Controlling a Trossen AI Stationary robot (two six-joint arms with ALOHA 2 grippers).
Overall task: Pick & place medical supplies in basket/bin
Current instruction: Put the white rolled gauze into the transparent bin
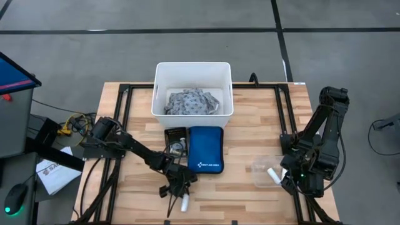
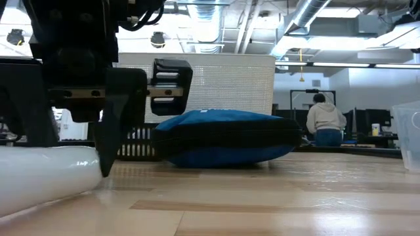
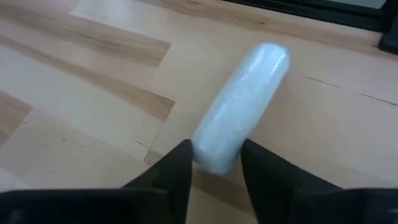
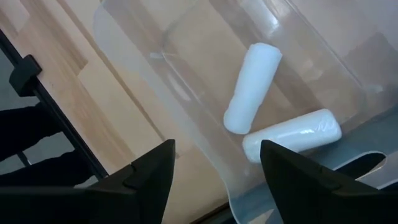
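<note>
A white roll lies flat on the wood near the table's near edge. My left gripper is lowered over it, fingers on either side of one end. My right gripper hangs open near the table's right edge, above a clear plastic tray holding two more white rolls. The grey-and-white patterned cloth lies crumpled in the white bin. No tan pieces show. My left gripper pinches the white roll by its far end between the two fingers, which lie across it. The fingers come from above, pointing down; one fingertip reaches almost to the tabletop. The roll lies full length on the table.
The blue zip pouch lies flat at the table's middle, just beyond my left gripper, bulky in the low view. A small dark-framed packet sits against its left side. The bin stands at the far edge. A person sits far behind the table.
</note>
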